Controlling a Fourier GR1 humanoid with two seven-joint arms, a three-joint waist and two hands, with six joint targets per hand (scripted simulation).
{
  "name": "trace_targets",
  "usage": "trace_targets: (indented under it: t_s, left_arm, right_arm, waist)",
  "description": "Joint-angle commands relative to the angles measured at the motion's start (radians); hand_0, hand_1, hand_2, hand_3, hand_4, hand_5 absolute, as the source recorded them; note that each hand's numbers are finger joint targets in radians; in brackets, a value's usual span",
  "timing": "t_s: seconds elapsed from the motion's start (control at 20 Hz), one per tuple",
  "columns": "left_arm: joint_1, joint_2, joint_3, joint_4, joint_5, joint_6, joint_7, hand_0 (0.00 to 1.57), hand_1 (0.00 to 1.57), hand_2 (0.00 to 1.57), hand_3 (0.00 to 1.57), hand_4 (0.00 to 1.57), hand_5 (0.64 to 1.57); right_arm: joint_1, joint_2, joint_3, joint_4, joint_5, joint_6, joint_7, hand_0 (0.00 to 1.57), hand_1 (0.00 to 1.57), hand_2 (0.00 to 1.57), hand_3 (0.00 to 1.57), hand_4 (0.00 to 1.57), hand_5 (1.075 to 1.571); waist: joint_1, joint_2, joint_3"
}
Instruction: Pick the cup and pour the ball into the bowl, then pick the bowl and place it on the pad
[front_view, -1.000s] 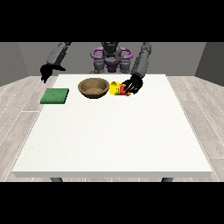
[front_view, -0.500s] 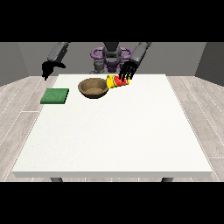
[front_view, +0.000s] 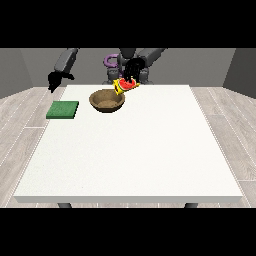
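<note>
A red and yellow cup (front_view: 125, 85) is tipped on its side in the air, its mouth towards the brown bowl (front_view: 106, 100) below it to the left. The hand at the view's right (front_view: 132, 69) is shut on the cup, above the bowl's right rim. I cannot make out the ball. A green pad (front_view: 63, 109) lies flat on the table left of the bowl. The hand at the view's left (front_view: 54, 80) hangs in the air above the table's far left corner, behind the pad, holding nothing; how its fingers lie does not show.
The white table (front_view: 135, 150) stretches wide towards the camera in front of the bowl and pad. The robot's body stands behind the far edge. Grey plank floor surrounds the table.
The hand at the view's right lifted the cup off the table, carried it left over the bowl's rim and tipped it. The other hand drifted slightly.
</note>
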Motion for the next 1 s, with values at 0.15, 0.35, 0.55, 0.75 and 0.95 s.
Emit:
trace_targets:
  t_s: [0.15,0.35,0.55,0.75,0.95]
  left_arm:
    - [-0.097,-0.02,-0.107,-0.079,-0.125,-0.185,0.065,0.0,0.0,1.57,1.57,0.58,1.521]
    - [-0.066,-0.021,-0.158,-0.19,-0.118,-0.3,0.062,0.0,0.0,1.57,1.57,0.53,1.522]
    - [-0.054,-0.007,-0.103,-0.132,-0.206,-0.268,0.055,0.0,0.0,1.57,1.57,0.61,1.536]
    - [-0.068,-0.021,-0.206,-0.139,-0.28,-0.311,0.042,0.06,0.06,1.57,1.57,0.81,1.566]
    - [-0.121,-0.021,-0.242,-0.143,-0.337,-0.42,0.01,1.16,1.16,1.57,1.57,1.13,1.542]
  right_arm:
    - [-0.012,-0.043,-0.032,0.055,-0.018,0.021,-0.011,0.0,0.0,0.26,0.32,0.4,1.536]
    - [0.04,-0.025,-0.029,0.089,-0.009,0.018,-0.063,0.0,0.0,0.18,0.35,0.4,1.535]
    - [0.019,-0.013,0.01,0.02,0.003,0.028,-0.018,0.0,0.0,0.18,0.34,0.42,1.528]
    - [-0.025,-0.059,-0.024,0.038,-0.028,0.07,-0.035,0.0,0.0,0.12,0.26,0.42,1.53]
    - [0.018,-0.021,-0.004,0.044,-0.011,0.065,-0.09,0.0,0.0,0.1,0.25,0.42,1.53]
  waist:
    - [0.04,-0.007,0.0002]
    - [0.066,-0.042,0.0001]
    - [-0.005,-0.02,-0.0013]
    - [0.014,0.056,-0.0004]
    - [0.005,0.043,0.0002]
